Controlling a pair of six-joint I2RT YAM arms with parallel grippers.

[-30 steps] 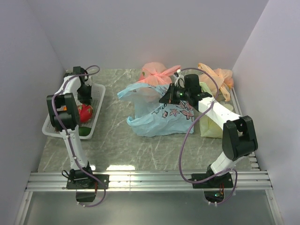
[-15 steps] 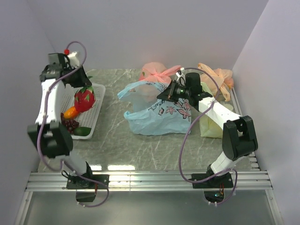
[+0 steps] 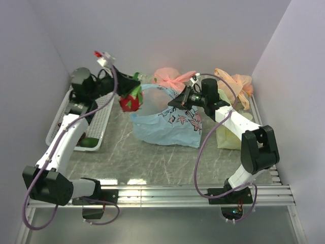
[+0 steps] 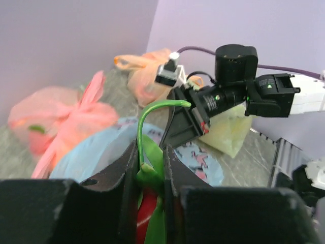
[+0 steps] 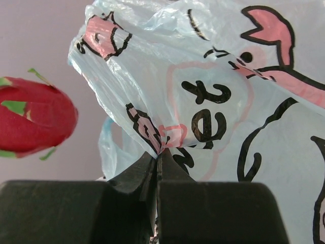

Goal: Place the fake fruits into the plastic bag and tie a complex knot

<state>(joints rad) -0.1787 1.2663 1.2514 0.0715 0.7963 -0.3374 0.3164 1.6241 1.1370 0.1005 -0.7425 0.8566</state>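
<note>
My left gripper (image 3: 126,90) is shut on the red dragon fruit (image 3: 130,100) by its green tips (image 4: 147,173) and holds it in the air at the left edge of the light blue plastic bag (image 3: 170,128). My right gripper (image 3: 179,100) is shut on the bag's rim (image 5: 167,140) and holds it lifted. The dragon fruit also shows in the right wrist view (image 5: 35,117), left of the bag. A dark green fruit (image 3: 91,144) lies in the white tray (image 3: 104,119); the other fruits are hidden by my left arm. No knot shows on the blue bag.
Pink-orange tied bags sit at the back centre (image 3: 170,79) and back right (image 3: 236,84). A yellow-green bag (image 3: 231,134) lies under my right arm. Walls close in on the left, back and right.
My left gripper carried the dragon fruit from above the tray rightward to the bag's left edge. My right gripper kept holding the bag's rim up.
</note>
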